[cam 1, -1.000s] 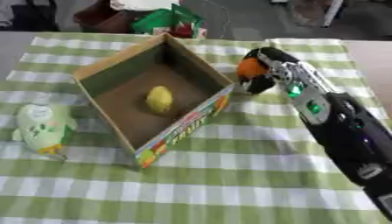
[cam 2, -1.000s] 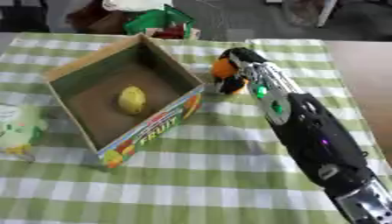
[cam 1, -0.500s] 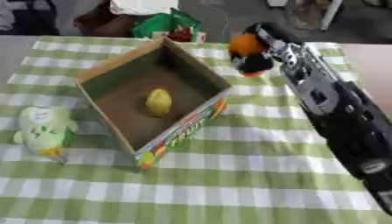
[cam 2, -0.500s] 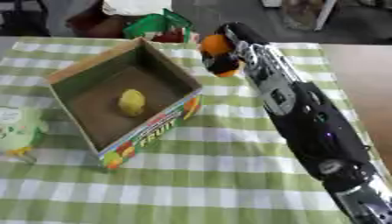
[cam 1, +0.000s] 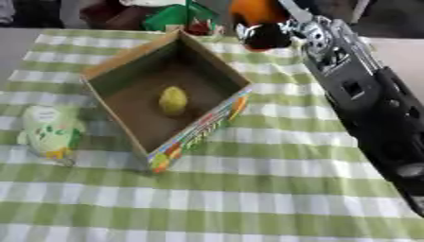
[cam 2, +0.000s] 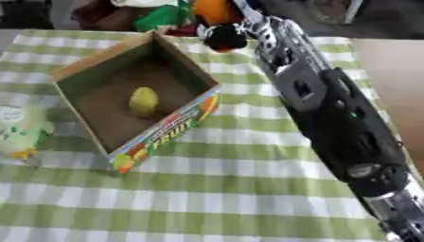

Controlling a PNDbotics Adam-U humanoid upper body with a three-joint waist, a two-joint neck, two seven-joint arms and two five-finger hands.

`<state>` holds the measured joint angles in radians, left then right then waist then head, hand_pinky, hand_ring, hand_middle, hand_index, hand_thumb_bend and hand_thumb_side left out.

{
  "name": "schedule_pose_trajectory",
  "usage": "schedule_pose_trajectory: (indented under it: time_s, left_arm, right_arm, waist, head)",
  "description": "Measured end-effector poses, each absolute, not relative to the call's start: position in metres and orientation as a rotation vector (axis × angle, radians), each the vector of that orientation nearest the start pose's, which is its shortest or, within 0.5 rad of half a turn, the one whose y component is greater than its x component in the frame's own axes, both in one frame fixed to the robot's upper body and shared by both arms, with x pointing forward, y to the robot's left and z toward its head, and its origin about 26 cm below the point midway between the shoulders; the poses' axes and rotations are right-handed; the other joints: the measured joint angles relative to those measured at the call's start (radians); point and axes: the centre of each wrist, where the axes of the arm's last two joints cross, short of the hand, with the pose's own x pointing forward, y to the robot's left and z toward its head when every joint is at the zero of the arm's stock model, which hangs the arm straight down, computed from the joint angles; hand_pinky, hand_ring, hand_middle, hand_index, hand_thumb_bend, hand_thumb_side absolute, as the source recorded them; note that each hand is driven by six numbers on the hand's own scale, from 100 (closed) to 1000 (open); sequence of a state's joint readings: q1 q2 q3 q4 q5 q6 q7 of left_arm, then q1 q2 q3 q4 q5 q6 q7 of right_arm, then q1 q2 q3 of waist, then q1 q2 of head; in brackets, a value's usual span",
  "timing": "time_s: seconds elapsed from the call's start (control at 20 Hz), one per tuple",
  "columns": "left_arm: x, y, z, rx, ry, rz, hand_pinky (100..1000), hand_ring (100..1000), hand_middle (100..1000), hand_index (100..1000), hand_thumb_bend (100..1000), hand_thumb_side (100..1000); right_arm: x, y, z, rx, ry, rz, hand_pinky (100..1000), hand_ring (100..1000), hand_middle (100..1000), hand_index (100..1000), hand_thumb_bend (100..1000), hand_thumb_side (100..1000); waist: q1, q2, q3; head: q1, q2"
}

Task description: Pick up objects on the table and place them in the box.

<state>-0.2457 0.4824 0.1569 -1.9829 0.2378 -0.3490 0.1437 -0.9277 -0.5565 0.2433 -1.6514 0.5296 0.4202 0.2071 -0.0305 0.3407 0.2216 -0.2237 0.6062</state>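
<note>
Yellow item (cam 1: pixel 172 100) already in box (cam 1: pixel 124 71); right hand (cam 1: pixel 273 35) grips orange object (cam 1: pixel 252 14) top centre; pale green toy (cam 1: pixel 49 134) left remains.

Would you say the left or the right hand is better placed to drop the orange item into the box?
Right: the right hand holds the orange item just beyond the box; no left hand shows.

Matt cardboard box (cam 1: pixel 124 66); checked cloth tablecloth (cam 1: pixel 273 189); glossy metal-and-plastic arm (cam 1: pixel 364 94).

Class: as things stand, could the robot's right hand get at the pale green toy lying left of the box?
Probably not: the right hand already holds an orange object, and the box lies between it and the pale green toy.
</note>
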Motion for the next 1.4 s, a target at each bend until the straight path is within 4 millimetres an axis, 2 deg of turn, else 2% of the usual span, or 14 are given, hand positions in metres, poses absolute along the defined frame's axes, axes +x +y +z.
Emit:
schedule_pose_trajectory:
  time_s: [0.2,0.45,0.75,1.1,1.15,1.2,1.4]
  left_arm:
    - [0.291,0.326,0.216,0.188,-2.610,-0.128,468,619,650,736,100,796]
    - [0.291,0.325,0.215,0.182,-2.610,-0.120,468,619,649,735,100,798]
    - [0.291,0.325,0.215,0.178,-2.607,-0.121,468,619,649,735,100,800]
    - [0.291,0.324,0.216,0.175,-2.609,-0.122,470,619,648,735,100,802]
    - [0.292,0.324,0.217,0.173,-2.612,-0.122,470,619,648,735,100,803]
    - [0.292,0.324,0.217,0.171,-2.612,-0.122,470,619,648,735,100,803]
    - [0.292,0.324,0.217,0.167,-2.610,-0.122,470,619,648,735,100,803]
  right_arm:
    - [0.363,-0.184,0.334,-0.841,-1.966,0.992,719,722,385,637,100,238]
    - [0.361,-0.166,0.327,-0.761,-1.962,1.037,720,723,386,637,100,230]
    - [0.361,-0.149,0.318,-0.684,-1.951,1.081,720,723,387,639,100,222]
    - [0.363,-0.145,0.314,-0.666,-1.937,1.095,717,727,397,647,100,219]
    - [0.365,-0.141,0.310,-0.652,-1.922,1.106,717,732,403,653,100,186]
    - [0.367,-0.137,0.306,-0.637,-1.906,1.120,718,738,411,662,100,209]
    - [0.377,-0.124,0.289,-0.602,-1.843,1.191,725,761,456,705,100,180]
  waist:
    - [0.002,0.000,0.001]
    - [-0.003,0.000,0.004]
    - [-0.013,0.000,0.007]
    - [-0.017,-0.001,0.009]
    - [-0.022,-0.001,0.011]
    - [-0.026,-0.002,0.012]
    - [-0.030,-0.007,0.013]
  head:
    - [0.015,0.000]
    - [0.011,-0.003]
    - [-0.050,-0.017]
    - [-0.079,-0.019]
    - [-0.088,-0.019]
    - [-0.097,-0.019]
    - [-0.113,-0.019]
